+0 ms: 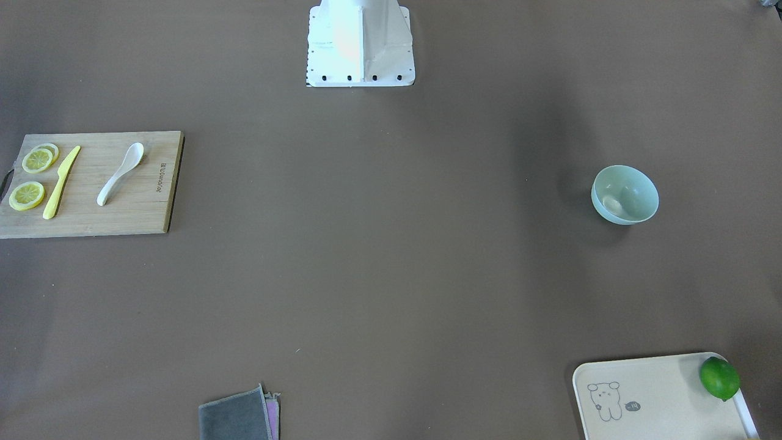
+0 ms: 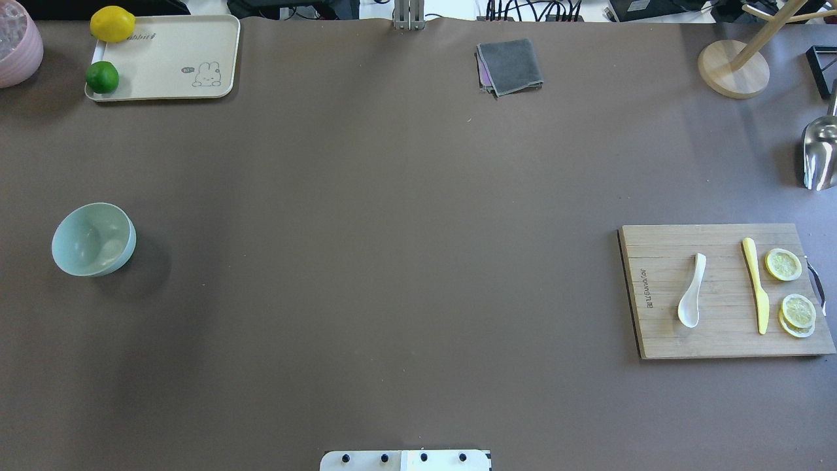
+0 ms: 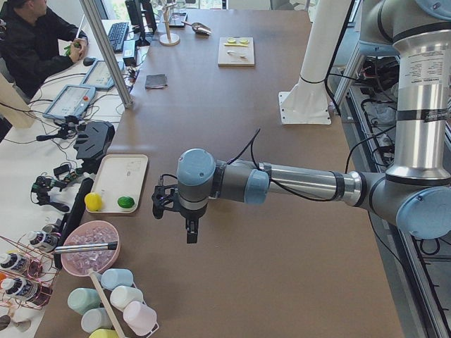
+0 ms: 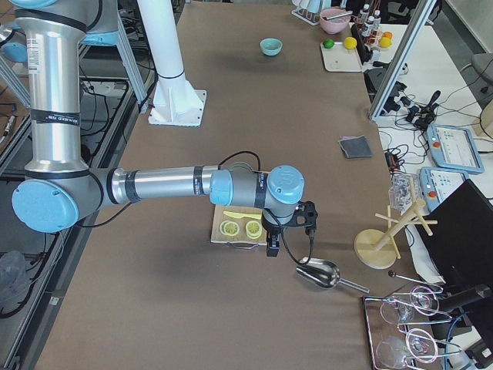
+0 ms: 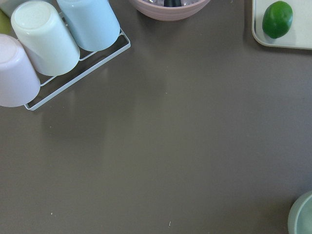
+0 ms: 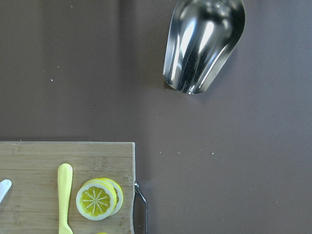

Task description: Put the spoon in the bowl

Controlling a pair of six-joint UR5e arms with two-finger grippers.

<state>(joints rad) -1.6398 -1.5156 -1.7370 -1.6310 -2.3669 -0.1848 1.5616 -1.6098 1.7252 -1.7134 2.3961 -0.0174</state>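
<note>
The white spoon [image 1: 120, 173] lies on a wooden cutting board [image 1: 91, 223], scoop toward the robot's base; it also shows in the overhead view [image 2: 692, 290], and its tip shows in the right wrist view [image 6: 4, 187]. The mint-green bowl [image 1: 624, 194] stands upright on the other side of the table [image 2: 93, 239], its rim in the left wrist view [image 5: 302, 217]. My left gripper [image 3: 189, 229] hangs above the table near the bowl's end. My right gripper [image 4: 271, 245] hangs just past the board's outer end. I cannot tell whether either is open.
On the board lie a yellow knife [image 2: 755, 284] and lemon slices [image 2: 783, 264]. A metal scoop [image 2: 820, 154] and a wooden stand [image 2: 732, 69] are far right. A tray [image 2: 170, 59] holds a lime [image 2: 102, 76] and a lemon [image 2: 112, 23]. A grey cloth [image 2: 510, 65] lies at the far edge.
</note>
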